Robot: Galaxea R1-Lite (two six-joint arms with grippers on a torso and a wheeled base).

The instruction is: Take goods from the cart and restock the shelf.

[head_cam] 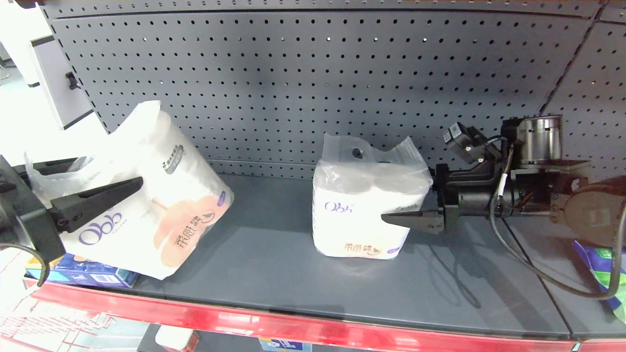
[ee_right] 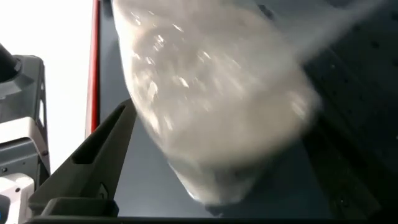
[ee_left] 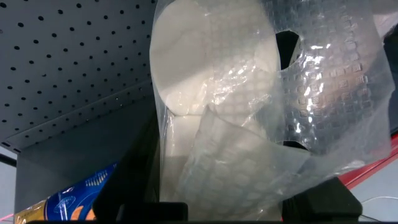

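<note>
A large pack of toilet paper rolls (head_cam: 161, 195) leans tilted at the shelf's left end, a blue biscuit box (head_cam: 88, 276) partly hidden behind it. My left gripper (head_cam: 110, 171) is shut on this pack's upper part, and the clear wrap (ee_left: 217, 124) sits close between its fingers in the left wrist view. A smaller pack of rolls (head_cam: 364, 210) stands upright mid-shelf. My right gripper (head_cam: 391, 200) straddles it from the right, open, with one finger (head_cam: 411, 218) along the front and the other hidden behind. In the right wrist view the pack (ee_right: 211, 99) looks blurred beside a finger (ee_right: 93, 162).
The grey shelf board (head_cam: 274, 264) has a red front edge (head_cam: 293, 325) and a pegboard back wall (head_cam: 313, 88). A blue and green package (head_cam: 601, 266) lies at the far right. Bare shelf lies between the two packs and in front of them.
</note>
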